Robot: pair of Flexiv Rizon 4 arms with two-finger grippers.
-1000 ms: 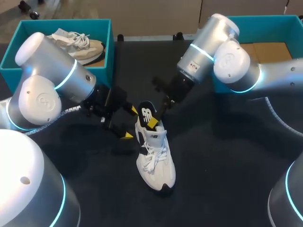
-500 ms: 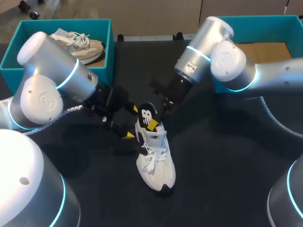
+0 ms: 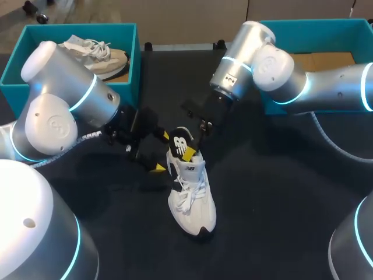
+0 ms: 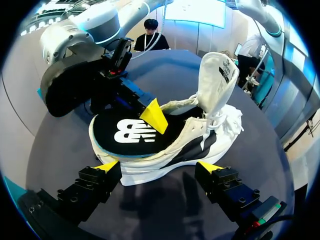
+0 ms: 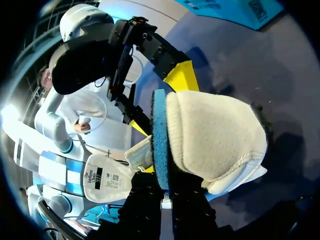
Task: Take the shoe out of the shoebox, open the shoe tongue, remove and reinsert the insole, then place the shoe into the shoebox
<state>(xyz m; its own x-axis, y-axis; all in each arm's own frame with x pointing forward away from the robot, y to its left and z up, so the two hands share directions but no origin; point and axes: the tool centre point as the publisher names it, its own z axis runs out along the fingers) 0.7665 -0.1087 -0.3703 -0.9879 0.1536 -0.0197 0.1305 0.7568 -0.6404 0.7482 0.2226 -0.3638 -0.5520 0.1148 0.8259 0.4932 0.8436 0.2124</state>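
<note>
A white shoe [image 3: 192, 201] lies on the dark table, toe towards me, with its tongue [image 4: 216, 75] standing up. Its black insole [image 3: 182, 142] with a white logo sticks up out of the heel opening. My right gripper [image 3: 190, 153] is shut on the insole's edge; the right wrist view shows the insole's blue rim [image 5: 160, 145] pinched beside the cream heel [image 5: 210, 140]. My left gripper [image 3: 161, 152] is open at the heel's left side. In its own view its fingers [image 4: 107, 166] are both on the near side of the shoe without touching it.
A teal shoebox [image 3: 135, 58] at the back left holds another pale shoe [image 3: 96, 55]. A second teal box [image 3: 315, 23] with a brown floor stands at the back right, behind my right arm. Bare table lies in front of the shoe.
My right gripper has shut on the insole's edge, and its arm has shifted a little to the left. The left arm and the shoe have hardly moved.
</note>
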